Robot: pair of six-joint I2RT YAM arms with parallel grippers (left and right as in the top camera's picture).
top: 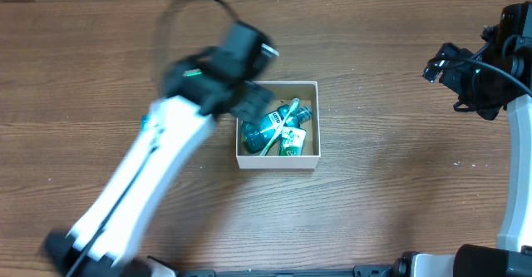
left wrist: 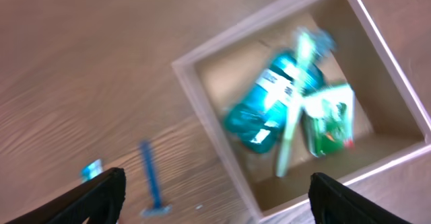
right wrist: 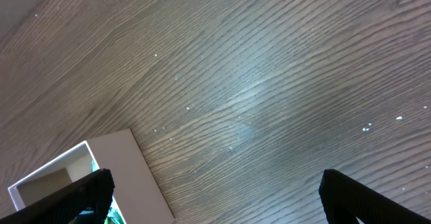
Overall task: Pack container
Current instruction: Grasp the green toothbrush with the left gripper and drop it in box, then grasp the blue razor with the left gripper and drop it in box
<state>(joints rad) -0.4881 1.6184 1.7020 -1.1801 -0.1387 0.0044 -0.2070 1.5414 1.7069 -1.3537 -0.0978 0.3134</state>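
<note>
The container (top: 278, 162) sits mid-counter (top: 391, 194), with a teal bottle (left wrist: 262, 106), a toothbrush (left wrist: 288, 140) and a green packet (left wrist: 330, 120) lying inside. The left claw (left wrist: 219, 200) — blurred — hangs above its far-left corner, spread wide. The right claw (right wrist: 222, 200), well off to the right, also gapes wide.

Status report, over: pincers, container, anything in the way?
Left pincer open, empty, over container rim. Right pincer open, empty, off aside. Box holds bottle, toothbrush, packet. Razor outside on table.
</note>
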